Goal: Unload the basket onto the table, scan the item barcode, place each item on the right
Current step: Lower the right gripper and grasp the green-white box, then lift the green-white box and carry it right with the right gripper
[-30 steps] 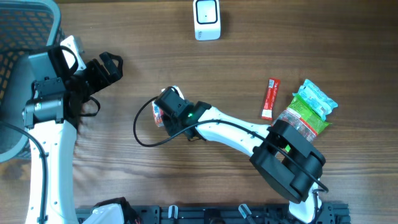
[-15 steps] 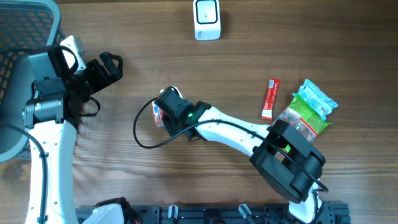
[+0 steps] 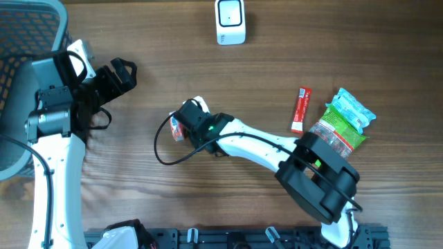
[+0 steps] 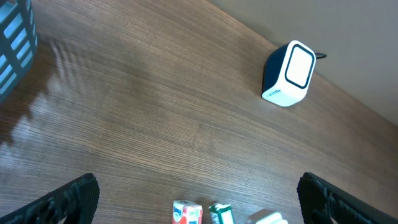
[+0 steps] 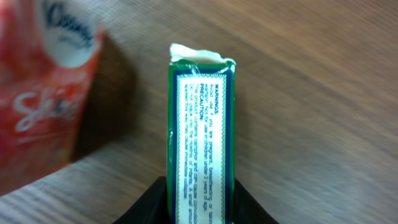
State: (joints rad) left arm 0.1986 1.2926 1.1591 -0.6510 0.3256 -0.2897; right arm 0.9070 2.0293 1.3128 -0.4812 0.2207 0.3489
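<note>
The green box (image 5: 200,124) – seven o'clock from the scanner (image 3: 230,21) – is pinched by the right gripper (image 5: 200,205) while the left gripper (image 4: 198,186) is seen wide open at nine o'clock; gripped so near one end, it could be twisted loose when lifted, its barcode left unread.

Red stick sachet (image 3: 300,109) beside green snack bag (image 3: 350,113); mesh basket (image 3: 21,34) far left.

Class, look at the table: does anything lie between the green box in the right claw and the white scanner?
Nothing visible does. Bare table runs from the green box to the scanner; the red packet lies beside the box, off that line.
</note>
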